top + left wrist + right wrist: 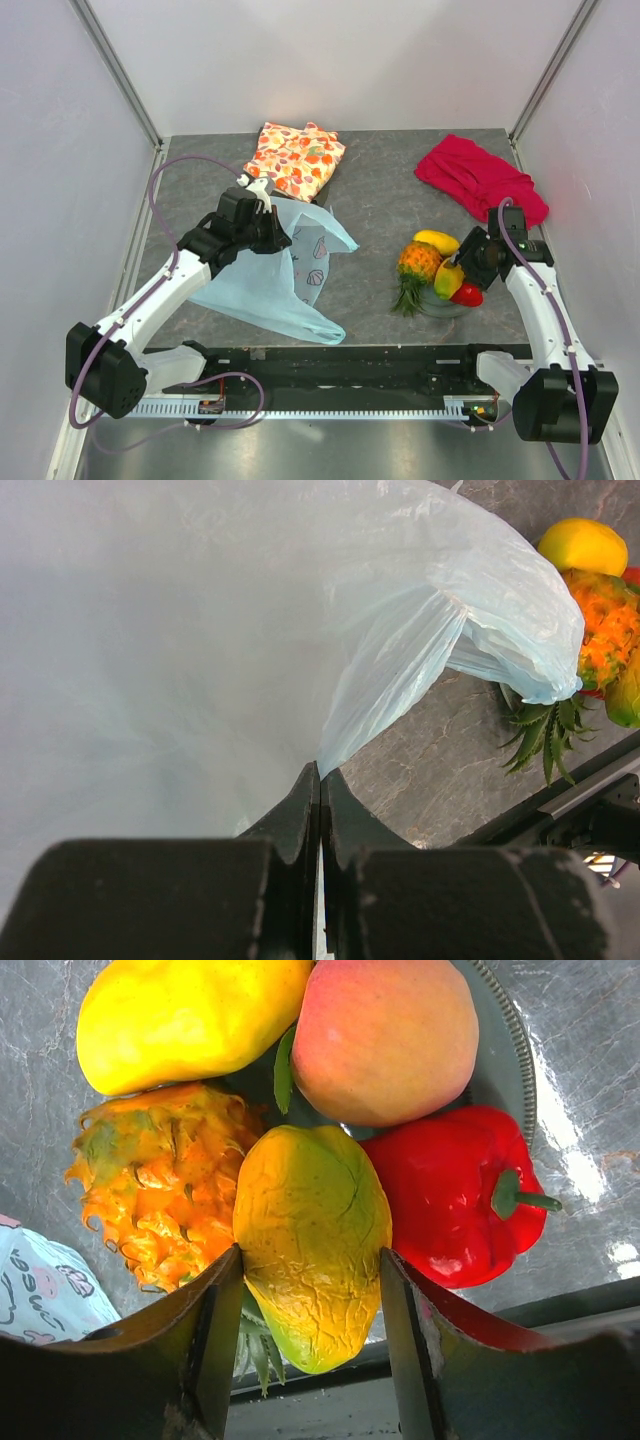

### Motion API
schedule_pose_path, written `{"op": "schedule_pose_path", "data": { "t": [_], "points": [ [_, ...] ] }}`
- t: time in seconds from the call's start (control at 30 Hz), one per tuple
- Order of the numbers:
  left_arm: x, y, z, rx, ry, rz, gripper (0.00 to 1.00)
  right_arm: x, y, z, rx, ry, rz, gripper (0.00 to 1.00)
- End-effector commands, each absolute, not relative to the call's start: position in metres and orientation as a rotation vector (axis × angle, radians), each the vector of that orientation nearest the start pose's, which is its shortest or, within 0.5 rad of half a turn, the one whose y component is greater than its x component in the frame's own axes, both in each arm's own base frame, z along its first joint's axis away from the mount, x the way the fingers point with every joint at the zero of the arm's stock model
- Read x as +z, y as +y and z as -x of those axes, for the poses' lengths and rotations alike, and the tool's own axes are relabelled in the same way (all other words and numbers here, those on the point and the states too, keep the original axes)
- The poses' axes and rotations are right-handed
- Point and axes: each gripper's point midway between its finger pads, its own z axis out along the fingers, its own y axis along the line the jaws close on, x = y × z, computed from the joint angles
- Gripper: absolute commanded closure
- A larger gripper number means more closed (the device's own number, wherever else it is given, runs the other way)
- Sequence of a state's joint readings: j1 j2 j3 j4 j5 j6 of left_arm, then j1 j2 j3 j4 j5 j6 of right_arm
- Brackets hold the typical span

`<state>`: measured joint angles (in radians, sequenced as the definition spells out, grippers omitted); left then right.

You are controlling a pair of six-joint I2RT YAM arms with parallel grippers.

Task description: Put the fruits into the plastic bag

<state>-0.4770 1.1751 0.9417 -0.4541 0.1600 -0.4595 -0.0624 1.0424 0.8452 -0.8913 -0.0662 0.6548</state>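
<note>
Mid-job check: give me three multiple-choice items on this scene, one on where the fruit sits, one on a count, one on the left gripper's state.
1. Where does the fruit lie?
A. on the round plate
B. on the floral cloth
C. on the red cloth

2. How many yellow mangoes are there?
A. one
B. two
C. four

3. How does the left gripper stand?
A. wide open over the plate
B. shut on the pineapple
C. shut on the bag

Answers:
1 A: the right wrist view shows the plate's rim beside the pile.
2 B: two mangoes show in the right wrist view.
3 C: in the left wrist view its fingers meet on the thin blue film.
</note>
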Motion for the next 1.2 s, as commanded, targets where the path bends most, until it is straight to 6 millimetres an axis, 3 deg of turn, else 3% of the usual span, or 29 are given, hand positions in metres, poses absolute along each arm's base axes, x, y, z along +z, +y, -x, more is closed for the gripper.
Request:
{"op": "schedule_pose_path", "data": {
  "t": [0.0,0.37,0.73,0.9,1.03,1.17],
  "points": [
    [0.186,-0.196,-0.28,-0.69,2.287,-0.091,0.98,0.136,0.02,-0.228,0.265,2.484,-0.915,0.58],
    [0.188,-0.197,-0.28,-0.701,2.285,-0.097,0.98,0.162,0.019,-0.234,0.274,2.445,-0.887,0.66],
    [0.187,-0.206,-0.279,-0.747,2.301,-0.119,0.98,0.216,0.03,-0.252,0.383,2.329,-0.688,0.77],
    [0.188,-0.219,-0.279,-0.823,2.311,-0.18,0.98,0.248,0.055,-0.263,0.512,2.248,-0.517,0.78],
    [0.188,-0.229,-0.279,-0.872,2.327,-0.2,0.98,0.278,0.092,-0.269,0.636,2.184,-0.333,0.78],
    [0.194,-0.233,-0.282,-0.899,2.321,-0.2,0.99,0.316,0.145,-0.269,0.781,2.081,-0.11,0.78]
  ]
}}
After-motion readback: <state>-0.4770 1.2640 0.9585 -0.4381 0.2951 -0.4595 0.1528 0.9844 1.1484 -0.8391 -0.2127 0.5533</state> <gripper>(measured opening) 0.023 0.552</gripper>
